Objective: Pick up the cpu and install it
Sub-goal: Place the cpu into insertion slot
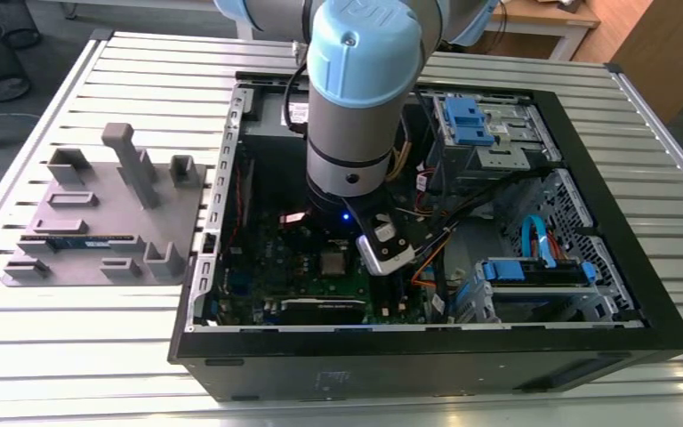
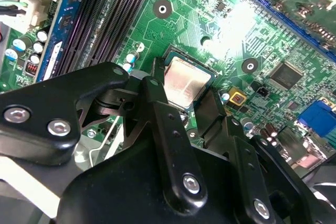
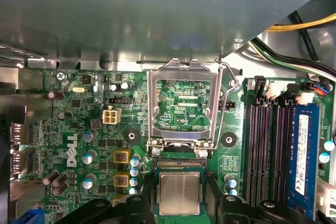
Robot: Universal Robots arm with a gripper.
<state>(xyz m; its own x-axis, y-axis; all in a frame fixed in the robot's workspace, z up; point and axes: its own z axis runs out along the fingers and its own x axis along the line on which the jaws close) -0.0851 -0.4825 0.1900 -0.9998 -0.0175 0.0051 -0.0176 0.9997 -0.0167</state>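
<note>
1. Surface: slatted metal top that fills the frame of the exterior view and carries everything else.
2. Computer case: black tower lying on its side with the side panel off, centre to the exterior view's right. Drive cages and cable bundles sit in its right half.
3. Arm: grey tube with a pale blue cap, coming in from the top centre of the frame and reaching down into the open case over the board.
4. Fixture plate: grey block with raised pegs and pockets, on the surface at the exterior view's left, just beside the case. A long narrow memory stick lies flat in one of its pockets.
5. Motherboard: green, on the floor of the case, seen in both wrist views. A blue memory module stands in the slot bank beside the socket.
6. Socket frame: metal load plate swung up and open, with its wire lever released alongside.
7. Pincer: black fingers are partly closed, one on each of two opposite edges of the cpu. It also shows in the first wrist view.
8. Cpu: silvery-grey lid facing up and lying level. It is at the socket opening just beside the frame's hinge and between the fingers, also seen in the second wrist view. I cannot tell whether it is fully seated.
</note>
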